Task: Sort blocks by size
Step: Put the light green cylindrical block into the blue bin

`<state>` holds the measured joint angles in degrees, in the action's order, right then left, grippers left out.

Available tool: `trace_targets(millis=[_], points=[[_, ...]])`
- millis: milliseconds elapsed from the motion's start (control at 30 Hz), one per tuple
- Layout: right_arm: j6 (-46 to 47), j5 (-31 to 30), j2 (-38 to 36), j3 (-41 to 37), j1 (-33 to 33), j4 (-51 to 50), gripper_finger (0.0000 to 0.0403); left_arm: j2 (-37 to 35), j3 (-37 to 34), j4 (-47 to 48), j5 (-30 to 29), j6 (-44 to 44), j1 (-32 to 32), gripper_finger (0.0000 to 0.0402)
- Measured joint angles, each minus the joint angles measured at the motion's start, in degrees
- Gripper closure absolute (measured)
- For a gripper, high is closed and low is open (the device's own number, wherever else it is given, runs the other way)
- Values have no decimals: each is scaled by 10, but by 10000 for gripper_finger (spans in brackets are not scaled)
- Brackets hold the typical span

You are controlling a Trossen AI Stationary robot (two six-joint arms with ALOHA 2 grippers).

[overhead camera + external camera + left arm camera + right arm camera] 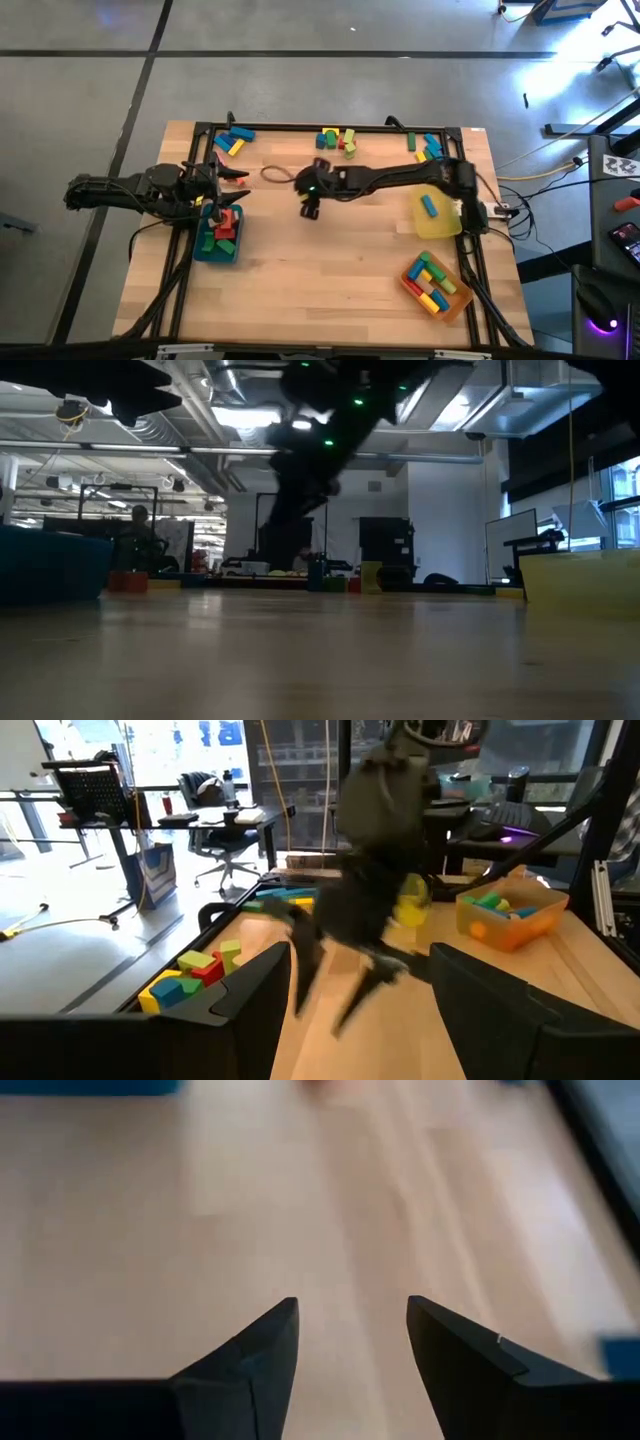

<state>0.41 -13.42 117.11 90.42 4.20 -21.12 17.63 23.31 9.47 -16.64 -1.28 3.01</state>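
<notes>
Now right tool (350, 1345) — parted, empty — above bare table (200, 1230).

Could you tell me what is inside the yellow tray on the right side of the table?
In the high view, the yellow tray holds a single blue block. The right arm crosses its far edge, so anything beneath that stretch cannot be seen.
</notes>
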Motion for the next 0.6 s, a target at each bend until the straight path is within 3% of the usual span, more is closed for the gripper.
trace_targets(millis=[267, 600], points=[[104, -87, -80, -126, 60, 20, 212, 0, 0, -5, 0, 0, 0, 178], [159, -101, -78, -133, 132, -13, 212, 0, 0, -10, 0, -1, 0, 178]])
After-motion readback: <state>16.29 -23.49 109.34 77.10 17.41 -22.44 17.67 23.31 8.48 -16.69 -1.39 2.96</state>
